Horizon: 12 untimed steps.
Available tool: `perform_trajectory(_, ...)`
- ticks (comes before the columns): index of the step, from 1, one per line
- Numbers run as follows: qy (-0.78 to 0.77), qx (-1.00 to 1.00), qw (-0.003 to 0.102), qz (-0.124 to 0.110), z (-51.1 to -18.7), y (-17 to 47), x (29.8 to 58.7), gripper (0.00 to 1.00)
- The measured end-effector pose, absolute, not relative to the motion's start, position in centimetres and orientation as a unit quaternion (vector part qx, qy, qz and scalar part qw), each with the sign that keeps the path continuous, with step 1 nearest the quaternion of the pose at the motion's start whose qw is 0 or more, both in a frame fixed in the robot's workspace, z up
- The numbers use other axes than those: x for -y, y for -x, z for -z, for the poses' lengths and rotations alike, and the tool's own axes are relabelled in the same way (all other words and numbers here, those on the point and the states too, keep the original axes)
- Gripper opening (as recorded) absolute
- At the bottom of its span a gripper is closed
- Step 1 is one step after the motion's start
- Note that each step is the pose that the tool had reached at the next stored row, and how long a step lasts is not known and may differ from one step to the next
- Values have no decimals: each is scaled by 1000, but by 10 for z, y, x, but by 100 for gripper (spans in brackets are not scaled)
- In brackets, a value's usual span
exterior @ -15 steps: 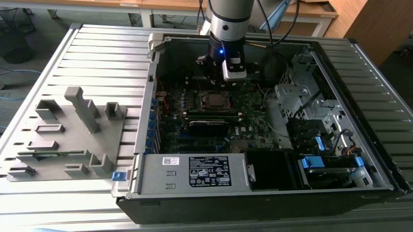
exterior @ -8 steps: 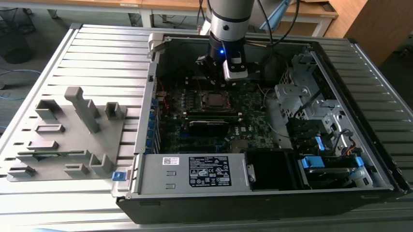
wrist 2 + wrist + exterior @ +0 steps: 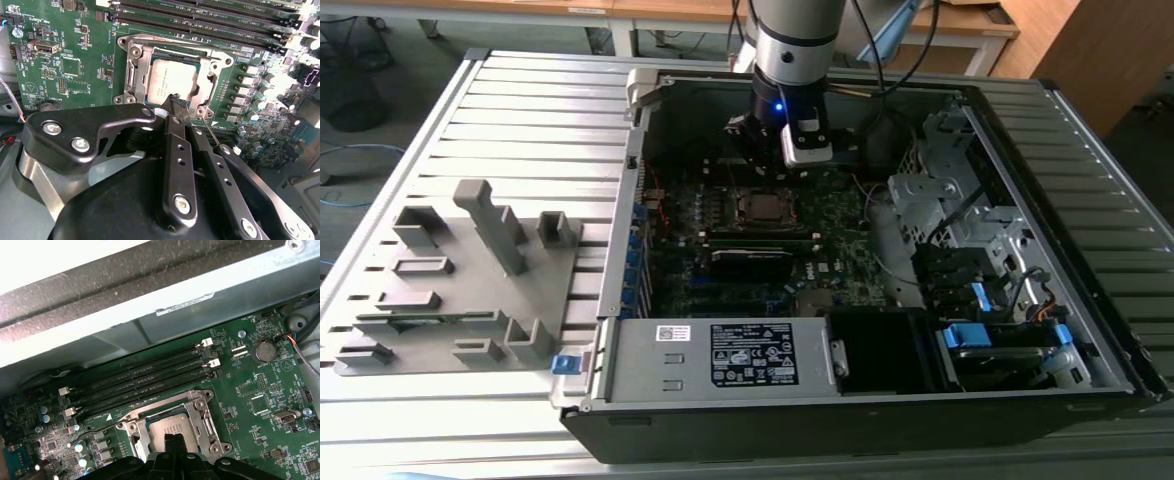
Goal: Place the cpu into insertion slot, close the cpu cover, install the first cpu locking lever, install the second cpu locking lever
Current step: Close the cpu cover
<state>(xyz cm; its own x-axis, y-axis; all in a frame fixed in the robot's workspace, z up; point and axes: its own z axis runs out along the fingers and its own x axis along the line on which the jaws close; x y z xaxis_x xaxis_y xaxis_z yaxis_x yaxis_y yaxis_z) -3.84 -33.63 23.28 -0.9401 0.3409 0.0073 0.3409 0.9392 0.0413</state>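
Note:
The cpu point(image 3: 172, 80) lies flat in the insertion slot point(image 3: 131, 50) on the green board, its silvery face showing through the window of the cpu cover point(image 3: 136, 70), which lies down over it. My gripper point(image 3: 181, 109) hangs just above the socket's near edge, its black fingers point(image 3: 176, 150) drawn together, shut, with nothing visibly between them. A thin metal lever rod point(image 3: 209, 131) runs beside the fingertips. In the first wrist view the cpu point(image 3: 172, 430) sits just beyond the gripper point(image 3: 172, 441). In the exterior view the gripper point(image 3: 781, 160) stands over the socket point(image 3: 761, 207).
Long black memory slots point(image 3: 140, 380) run beside the socket. The open computer case point(image 3: 640, 120) has metal walls all round, a drive cage point(image 3: 947, 200), and a power supply point(image 3: 720, 355) at the front. A grey fixture block point(image 3: 454, 280) sits at the exterior view's left.

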Motion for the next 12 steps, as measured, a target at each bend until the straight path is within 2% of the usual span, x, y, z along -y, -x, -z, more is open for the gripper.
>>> perform_trajectory(12, 123, 992, 1, 21, -232, 38, 336, 11)
